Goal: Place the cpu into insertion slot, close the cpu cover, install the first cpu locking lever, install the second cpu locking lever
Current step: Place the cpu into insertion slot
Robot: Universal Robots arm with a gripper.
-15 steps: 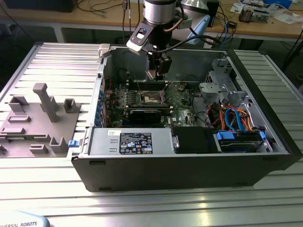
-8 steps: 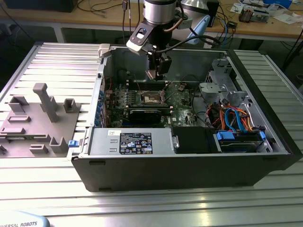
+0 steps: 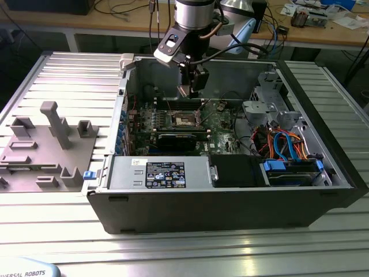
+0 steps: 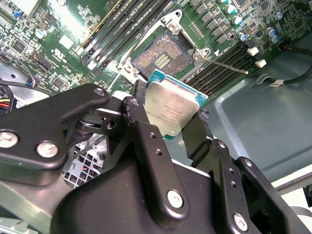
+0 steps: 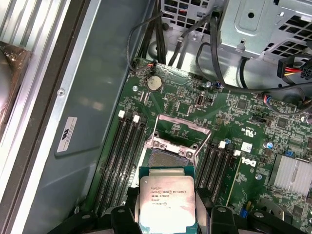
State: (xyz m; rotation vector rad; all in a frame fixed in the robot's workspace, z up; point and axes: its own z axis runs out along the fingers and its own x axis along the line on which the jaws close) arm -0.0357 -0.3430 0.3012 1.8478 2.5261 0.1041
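Note:
My gripper (image 3: 189, 88) hangs inside the open computer case, above the motherboard, shut on the cpu (image 4: 170, 108). The chip is a flat square with a silvery top and green edge, pinched by its two sides between the black fingers (image 5: 122, 215). The cpu (image 5: 166, 202) hovers apart from the insertion slot (image 5: 168, 159), a little short of it in both wrist views. The insertion slot (image 4: 163, 57) shows bare tan-gold contacts. The cpu cover (image 5: 179, 130) stands swung up beyond the socket. A thin locking lever (image 4: 226, 66) sticks out beside the socket.
A bank of black memory slots (image 3: 179, 138) lies just in front of the socket (image 3: 187, 119). Memory slots (image 5: 124, 156) flank it on both sides. The power supply (image 3: 158, 173), drive cage (image 3: 265, 98) and coloured cables (image 3: 282, 144) crowd the case. A grey parts fixture (image 3: 46, 144) sits at the exterior view's left.

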